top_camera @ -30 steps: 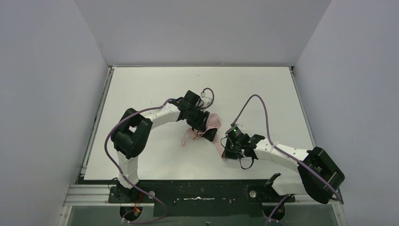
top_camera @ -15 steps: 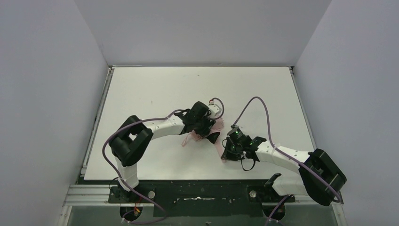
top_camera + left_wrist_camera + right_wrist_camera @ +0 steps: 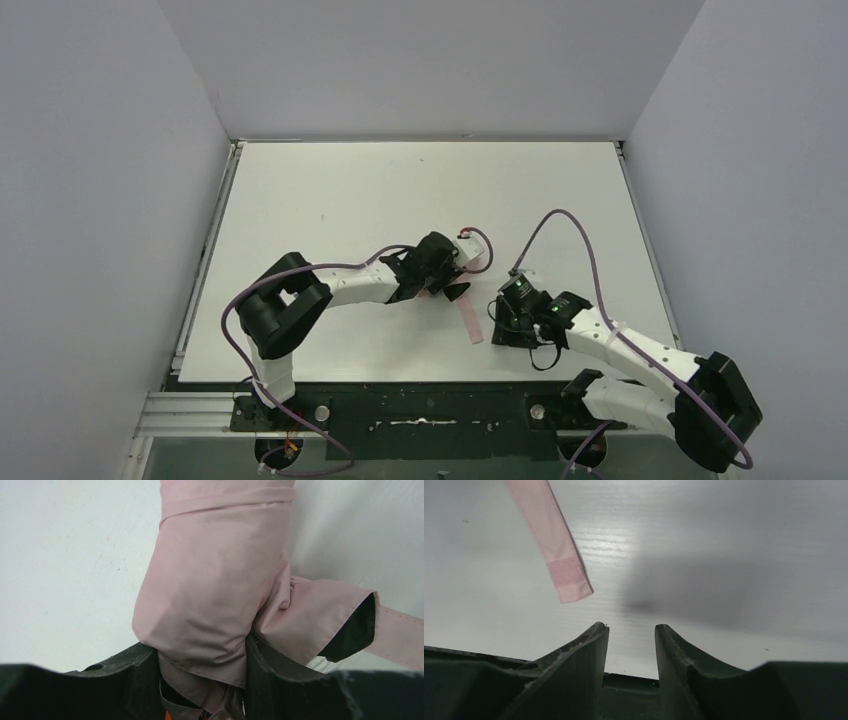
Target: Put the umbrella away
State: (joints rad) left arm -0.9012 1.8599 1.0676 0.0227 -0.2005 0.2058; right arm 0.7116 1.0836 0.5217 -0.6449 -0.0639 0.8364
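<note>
umbrella [image 3: 210, 595]: middle of worktop [image 3: 350, 190], toward its near edge | left pincer [image 3: 202, 680]: clamped on the bundle | right pincer [image 3: 631, 650]: parted, empty | done: gathered (seemingly rolled) | to do: strap [image 3: 556, 550] lies loose, unfastened; stowing remains

Bright, even light is washing the surface [image 3: 400, 190]; a soft grey shadow is lying beyond the right fingers [image 3: 579, 665].
</note>
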